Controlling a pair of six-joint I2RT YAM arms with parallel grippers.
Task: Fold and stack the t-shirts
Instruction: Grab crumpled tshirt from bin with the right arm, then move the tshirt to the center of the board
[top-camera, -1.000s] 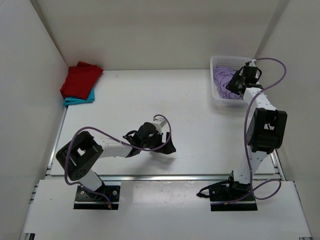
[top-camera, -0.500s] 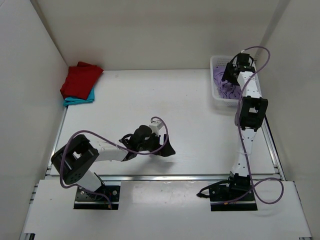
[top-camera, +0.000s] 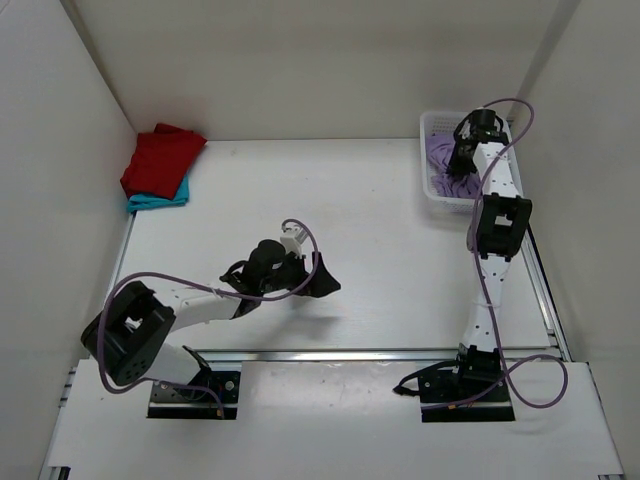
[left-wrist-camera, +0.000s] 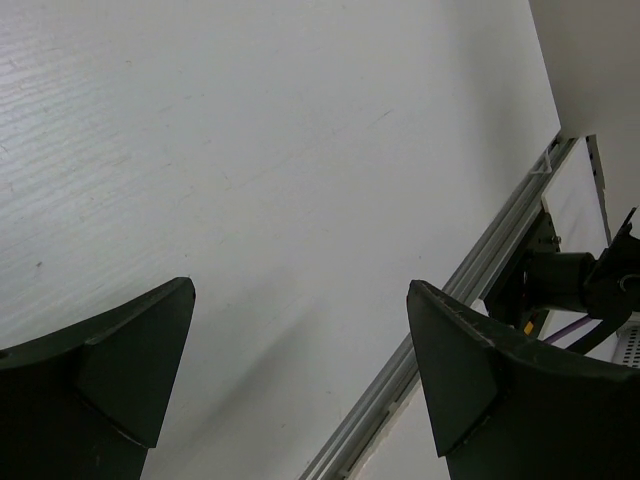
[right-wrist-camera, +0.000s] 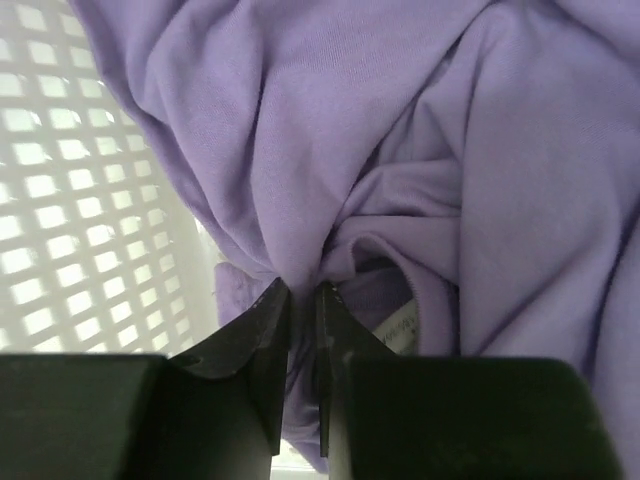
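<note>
My right gripper (right-wrist-camera: 302, 296) is clenched on a gathered fold of the lilac t-shirt (right-wrist-camera: 400, 150). The two dark fingers (right-wrist-camera: 262, 330) stand nearly together with the cloth pinched in the narrow gap between their tips. The shirt lies rumpled around that grip, in deep creases, and a pale label shows just beside the right finger. It sits inside the white mesh basket (right-wrist-camera: 60, 200), whose grid wall fills the left of my wrist view. From above, the basket stands at the far right corner of the counter (top-camera: 330, 190), and my right arm reaches straight out over it with the wrist bent down into it.

My left gripper (left-wrist-camera: 300, 292) is released, its jaws spread wide with nothing between them. It hangs over bare white counter near the middle of the near half, well apart from the basket. A metal rail (left-wrist-camera: 430, 330) at the counter's edge runs across my left wrist view beyond the fingers.

In the far left corner, against the side wall, the dark red t-shirt (top-camera: 160, 160) lies folded on top of the teal t-shirt (top-camera: 155, 201). The teal one shows only as a strip along the near edge of the pile. That pile is well apart from both my grippers.
</note>
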